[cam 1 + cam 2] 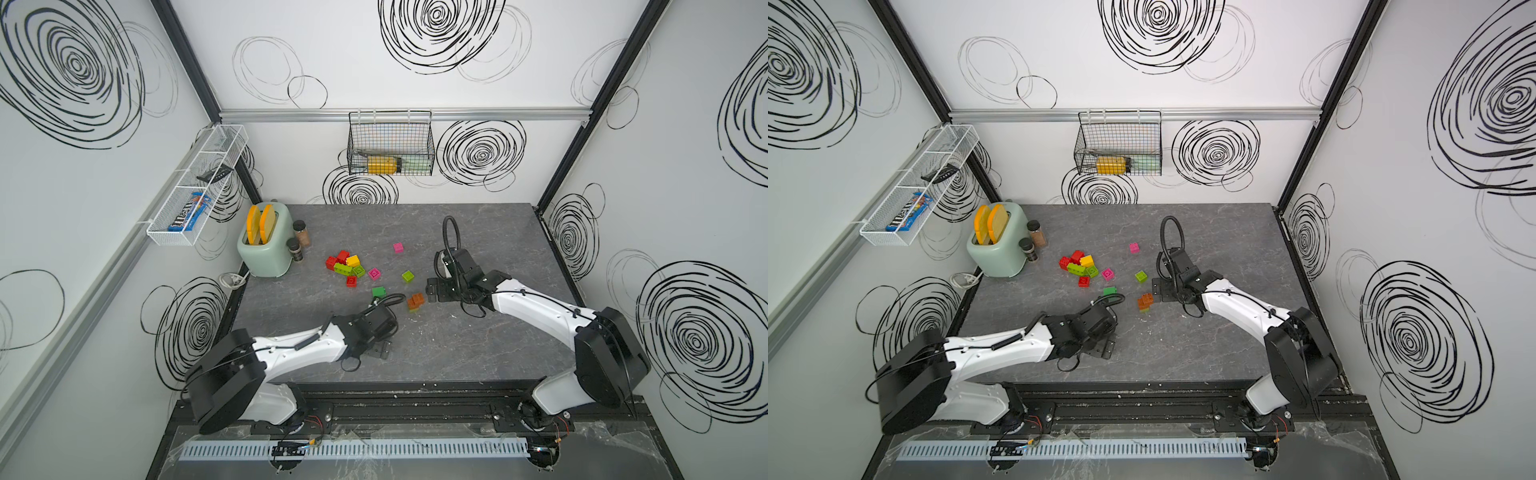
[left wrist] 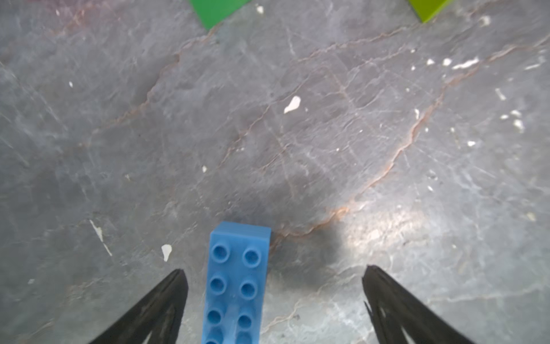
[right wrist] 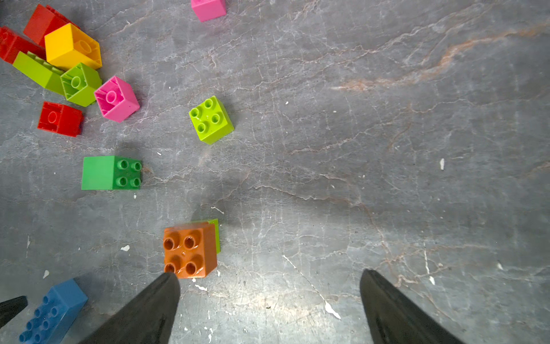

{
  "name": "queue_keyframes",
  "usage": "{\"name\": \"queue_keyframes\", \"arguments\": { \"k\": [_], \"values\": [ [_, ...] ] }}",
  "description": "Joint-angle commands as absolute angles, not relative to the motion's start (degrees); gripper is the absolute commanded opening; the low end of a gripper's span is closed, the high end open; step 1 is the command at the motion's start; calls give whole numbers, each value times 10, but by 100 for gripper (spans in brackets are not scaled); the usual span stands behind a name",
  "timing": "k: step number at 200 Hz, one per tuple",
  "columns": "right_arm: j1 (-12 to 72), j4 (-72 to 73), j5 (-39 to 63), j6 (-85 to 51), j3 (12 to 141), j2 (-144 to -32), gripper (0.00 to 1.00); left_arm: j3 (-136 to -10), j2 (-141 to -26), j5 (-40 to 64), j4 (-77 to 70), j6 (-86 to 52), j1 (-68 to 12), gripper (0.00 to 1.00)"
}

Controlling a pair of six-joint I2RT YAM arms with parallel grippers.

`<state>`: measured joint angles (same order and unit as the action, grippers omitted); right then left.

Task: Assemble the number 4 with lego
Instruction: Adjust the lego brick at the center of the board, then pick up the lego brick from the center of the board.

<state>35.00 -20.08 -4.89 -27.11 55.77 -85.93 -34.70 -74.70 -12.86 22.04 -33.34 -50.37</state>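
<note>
The grey table [image 1: 478, 232] is my building ground. I judge the step in hand is bringing the left gripper onto a brick lying free under it to grasp it. I would lower the wrist straight down with no sideways drift, so neither finger nudges the piece.

That arm lies low and stretched out, with its wrist near the orange brick [image 3: 189, 250]. The right arm [image 1: 536, 303] comes in opposite, elbow raised and wrist bent down beside that same brick.

The loose lego pile [image 1: 345, 266] sits well beyond the orange brick.

The left gripper [image 2: 273, 269] stands wide apart, and the long blue brick [image 2: 235, 283] lies studs-up between the jaws, touching neither.

The right gripper [image 3: 268, 274] is also spread and empty. One fingertip is at the orange brick's corner, though I cannot tell whether it touches.
</note>
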Motion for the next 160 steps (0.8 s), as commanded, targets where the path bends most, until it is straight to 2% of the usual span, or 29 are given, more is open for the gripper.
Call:
{"name": "queue_keyframes", "arguments": {
  "k": [1,26,41,76,126,160],
  "values": [
    [349,-209,-59,-276,563,-845,99,-308,-704,-99,148,-346,-484,96],
    [349,-209,-56,-279,565,-845,99,-289,-700,-116,178,-374,-453,96],
    [350,-211,-57,-280,569,-846,99,-281,-710,-117,196,-387,-453,100],
    [350,-210,-60,-279,571,-844,99,-252,-739,-90,188,-403,-481,86],
    [350,-210,-56,-279,574,-845,99,-233,-735,-80,156,-388,-488,56],
    [350,-206,-61,-280,575,-843,99,-233,-732,-76,180,-410,-511,49]
  ]
}}
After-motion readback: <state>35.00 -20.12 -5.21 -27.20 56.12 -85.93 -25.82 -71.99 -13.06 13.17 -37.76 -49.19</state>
